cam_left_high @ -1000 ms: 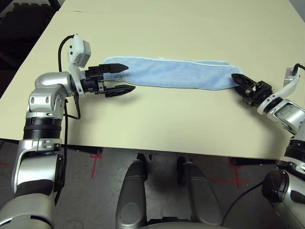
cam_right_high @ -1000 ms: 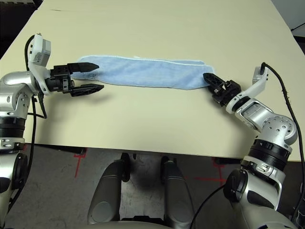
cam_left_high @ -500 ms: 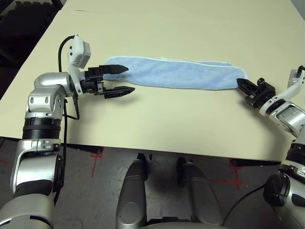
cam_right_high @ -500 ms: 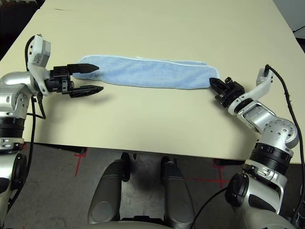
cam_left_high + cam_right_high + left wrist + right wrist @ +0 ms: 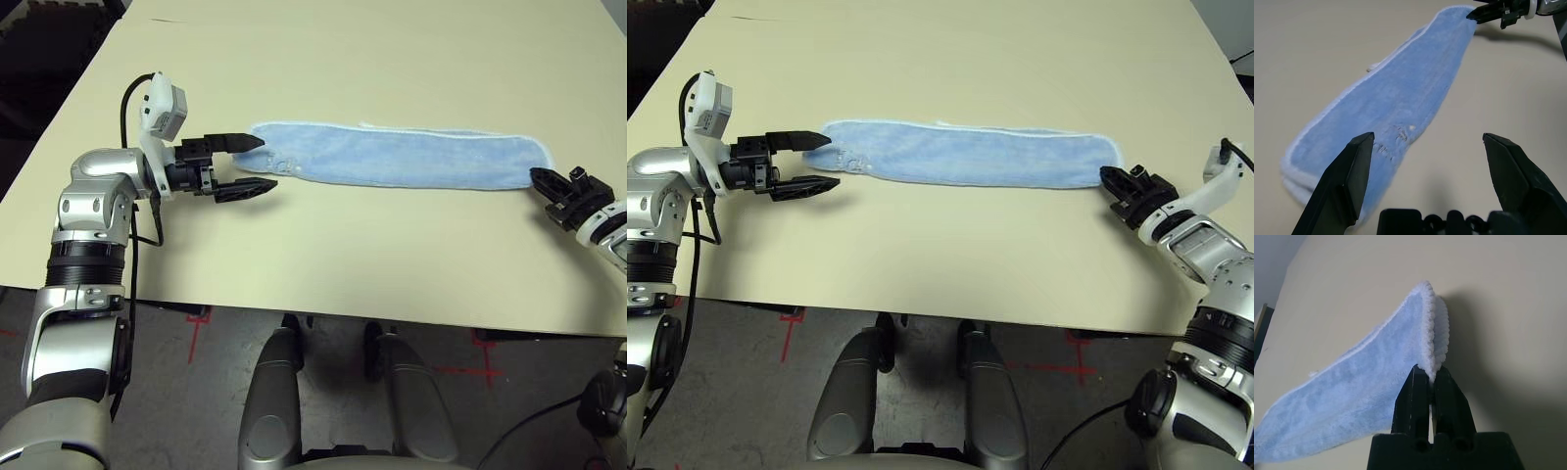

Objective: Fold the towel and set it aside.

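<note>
Just towel between spread left pincer and right pincer pinching its end.

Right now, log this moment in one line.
towel: folded strip on table | right gripper: shut on towel end | left gripper: open, empty

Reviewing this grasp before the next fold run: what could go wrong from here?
1. The right gripper is shut on just the stitched end of the towel; a thin pinch like that may slip if it pulls harder.
2. The left gripper is open, with only its far finger over the towel's other end, so nothing anchors that end and the whole strip may drag along the table.
3. The right end lies well clear of the table's right side.
</note>
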Robot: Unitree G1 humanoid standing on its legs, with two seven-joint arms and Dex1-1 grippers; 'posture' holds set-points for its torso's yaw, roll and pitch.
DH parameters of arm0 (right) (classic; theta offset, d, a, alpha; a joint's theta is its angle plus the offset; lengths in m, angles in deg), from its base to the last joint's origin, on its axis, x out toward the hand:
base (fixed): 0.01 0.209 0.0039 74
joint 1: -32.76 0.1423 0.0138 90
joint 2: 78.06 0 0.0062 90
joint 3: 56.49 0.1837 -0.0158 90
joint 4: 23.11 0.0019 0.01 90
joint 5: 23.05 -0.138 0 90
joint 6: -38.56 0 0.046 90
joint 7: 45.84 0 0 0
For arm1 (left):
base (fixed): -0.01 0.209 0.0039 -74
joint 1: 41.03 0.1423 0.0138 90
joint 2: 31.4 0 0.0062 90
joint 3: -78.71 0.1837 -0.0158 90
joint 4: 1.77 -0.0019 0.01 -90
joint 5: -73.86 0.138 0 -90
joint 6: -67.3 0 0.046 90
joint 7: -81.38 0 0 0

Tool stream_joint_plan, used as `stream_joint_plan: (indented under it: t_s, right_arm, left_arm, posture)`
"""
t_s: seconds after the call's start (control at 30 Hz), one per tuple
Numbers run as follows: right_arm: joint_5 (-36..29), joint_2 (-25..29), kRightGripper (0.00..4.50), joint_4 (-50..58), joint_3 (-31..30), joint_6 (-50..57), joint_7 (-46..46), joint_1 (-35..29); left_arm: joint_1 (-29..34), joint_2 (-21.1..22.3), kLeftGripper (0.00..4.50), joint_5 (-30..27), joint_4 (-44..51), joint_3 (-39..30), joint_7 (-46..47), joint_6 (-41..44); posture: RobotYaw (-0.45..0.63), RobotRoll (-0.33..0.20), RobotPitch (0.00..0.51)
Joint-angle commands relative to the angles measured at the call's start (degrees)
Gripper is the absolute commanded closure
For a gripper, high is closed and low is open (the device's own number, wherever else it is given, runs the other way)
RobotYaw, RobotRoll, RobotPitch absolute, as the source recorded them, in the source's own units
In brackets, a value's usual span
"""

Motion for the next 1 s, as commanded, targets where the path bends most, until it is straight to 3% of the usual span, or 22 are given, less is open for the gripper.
stream_joint_plan:
  t_s: [0.03,0.17,0.47,0.7,1.0]
  right_arm:
    - [0.38,2.08,4.45,-1.97,1.85,-1.40,0.92,-1.60]
    - [0.42,2.39,4.45,-2.47,1.39,-1.95,1.31,-1.37]
    - [1.24,3.41,4.45,-3.71,-1.05,-3.96,4.15,1.68]
    - [-4.73,5.69,4.45,-0.83,-2.61,2.95,12.01,2.79]
    - [-3.04,5.37,4.45,4.79,-12.90,4.20,17.76,4.56]
  left_arm:
    - [-0.28,-0.56,0.00,1.29,-2.28,0.55,0.19,-4.18]
    - [-0.45,-1.28,0.00,3.48,-5.38,1.06,0.91,-11.01]
    - [-2.68,-1.31,0.00,4.92,-10.10,2.04,-0.45,-15.26]
    - [-4.80,-1.78,0.00,5.12,-12.41,2.49,-1.08,-15.80]
    - [-5.92,-2.00,0.00,5.31,-13.57,3.02,-2.01,-15.57]
  posture:
    - [-0.01,0.000,0.290]
    - [-0.02,0.000,0.291]
    - [-0.02,0.000,0.288]
    - [-0.01,0.000,0.286]
    - [-0.01,0.000,0.284]
